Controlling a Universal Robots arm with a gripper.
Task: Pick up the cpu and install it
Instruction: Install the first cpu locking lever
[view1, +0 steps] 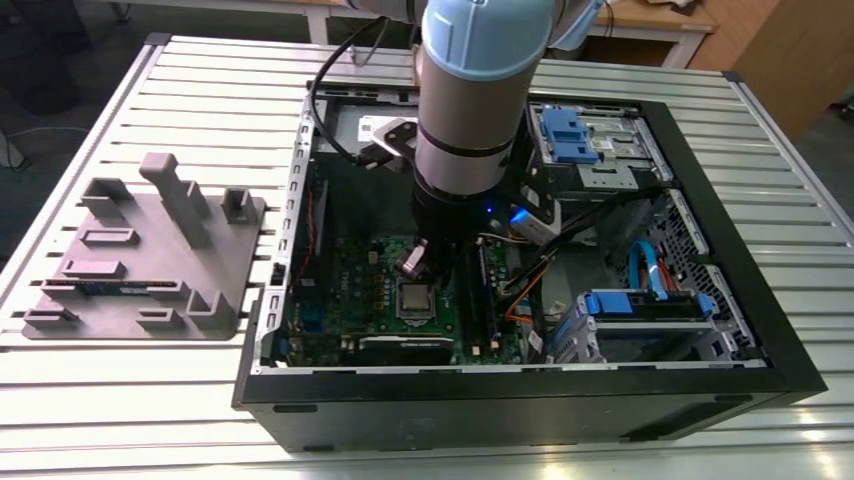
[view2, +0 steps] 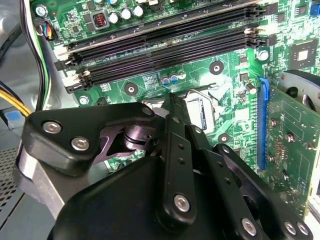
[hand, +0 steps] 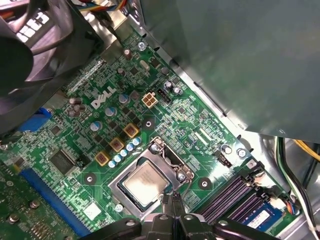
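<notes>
Black tool (hand: 172, 204) linkages crowd the foreground in both wrist views, fingertips clenched together with nothing between them, hanging close over the cpu (hand: 146, 183). Square, flat and silvery-grey on top, the cpu lies in its socket on the green motherboard (hand: 195, 125), ringed by a metal socket frame (hand: 175, 162). Black memory slots (view2: 165, 45) run just beside the socket, and a green expansion card (view2: 292, 150) stands near in a blue slot. In the exterior view the arm (view1: 474, 90) reaches down into the open computer case (view1: 534, 400), which holds the motherboard, cables and blue drive cages (view1: 647, 305). At nine o'clock from the case, a grey fixture (view1: 147, 260) rests on the slatted bench (view1: 134, 410).
</notes>
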